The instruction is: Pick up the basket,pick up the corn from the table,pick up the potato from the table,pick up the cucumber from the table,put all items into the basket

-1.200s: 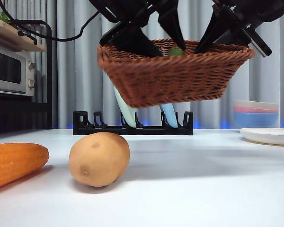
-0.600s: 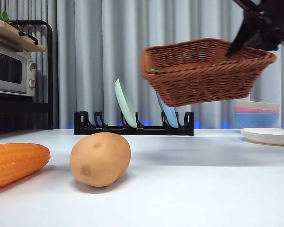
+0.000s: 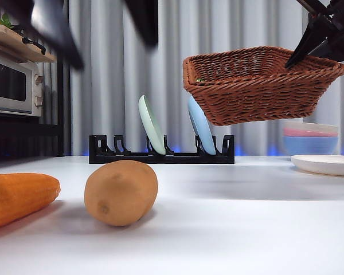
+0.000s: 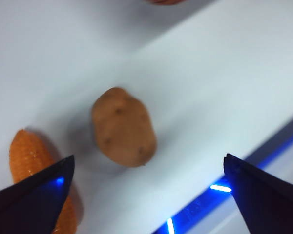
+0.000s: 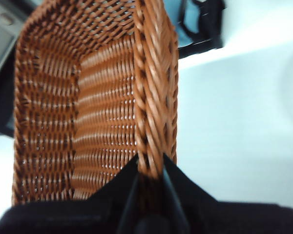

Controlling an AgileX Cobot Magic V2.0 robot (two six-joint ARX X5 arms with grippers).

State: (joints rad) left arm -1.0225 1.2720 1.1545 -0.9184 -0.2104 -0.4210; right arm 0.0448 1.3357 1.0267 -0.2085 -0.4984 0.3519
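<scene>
The right gripper [image 5: 149, 173] is pinching the basket [image 3: 264, 86] rim, holding it up. The left gripper [image 4: 146, 170] has left the basket and is hanging wide over the potato [image 4: 123, 126], probably reaching next; corn [image 4: 36, 170] is lying beside it on the bench [image 3: 246, 229].

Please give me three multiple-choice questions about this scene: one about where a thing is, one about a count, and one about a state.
1. Where is the potato?
A. in the basket
B. on the table, beside the corn
C. on the white plate

2. How many plates stand in the black rack?
A. two
B. four
C. none

3. How is the left gripper?
A. shut on the potato
B. shut on the corn
C. open above the potato

Answers: 1 B, it lies on the table next to the corn. 2 A, one green, one blue. 3 C, jaws wide apart, holding nothing.
</scene>
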